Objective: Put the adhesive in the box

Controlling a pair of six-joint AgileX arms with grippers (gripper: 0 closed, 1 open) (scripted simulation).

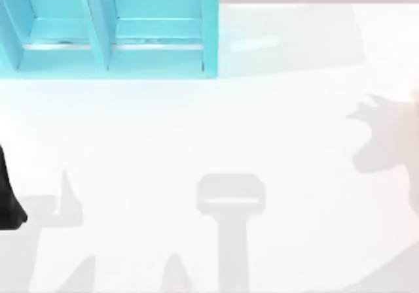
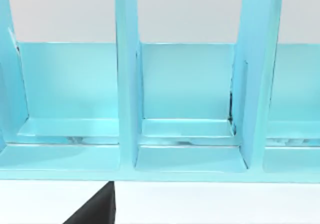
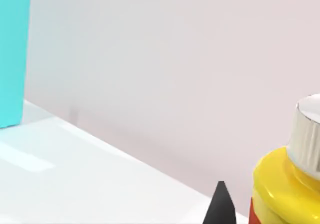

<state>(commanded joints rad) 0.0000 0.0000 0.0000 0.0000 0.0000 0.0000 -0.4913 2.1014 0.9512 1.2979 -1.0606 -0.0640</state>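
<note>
Top view shows you the turquoise box (image 1: 108,28) at the far left of the white worktop (image 1: 209,129), split by upright dividers, with the left arm (image 1: 8,198) dark at the left edge. Left wrist view faces the box's compartments (image 2: 187,91) straight on. Right wrist view catches the adhesive (image 3: 290,184) close up: yellow body, pale collar, a sliver of red label, no writing you can read. Neither arm's jaws can be judged open or closed.
</note>
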